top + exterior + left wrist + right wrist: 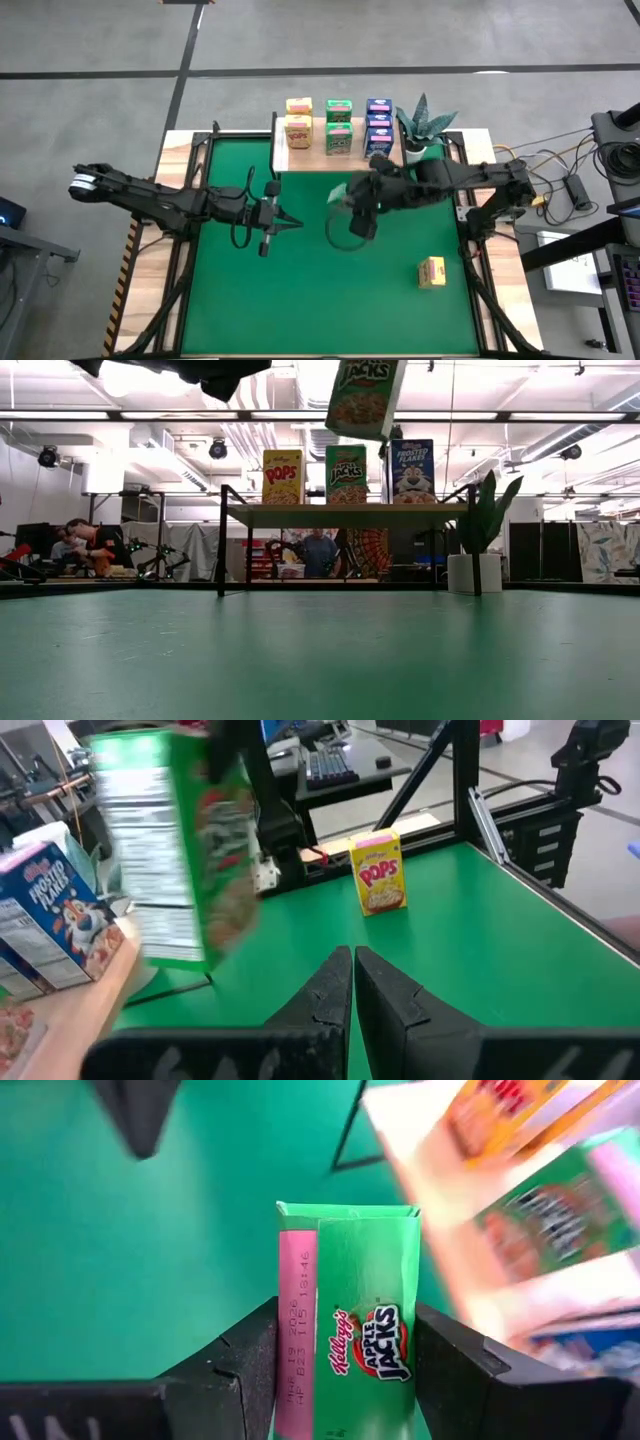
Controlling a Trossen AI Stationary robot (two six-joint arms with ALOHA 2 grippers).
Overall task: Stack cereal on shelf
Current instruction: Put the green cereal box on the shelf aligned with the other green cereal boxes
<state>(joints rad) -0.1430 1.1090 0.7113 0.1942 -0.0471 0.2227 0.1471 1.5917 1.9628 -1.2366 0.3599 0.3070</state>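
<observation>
My right gripper holds a green cereal box high above the middle of the green mat, in front of the shelf. In the low view the box hangs above the level of the shelf top. On the shelf stand yellow, green and blue cereal boxes. Another yellow box stands on the mat at the near right. My left gripper is shut and holds nothing, left of the mat's centre. My right gripper pinches the green box between its two fingers, which lie on two opposite faces either side of a narrow panel with a pink strip. The fingers slant down from the table's right. The box is lifted clear of the mat and slightly tilted.
A potted spiky plant stands at the shelf's right end. A black frame runs around the mat. Bare mat lies at the near side. People are in the room behind the table.
</observation>
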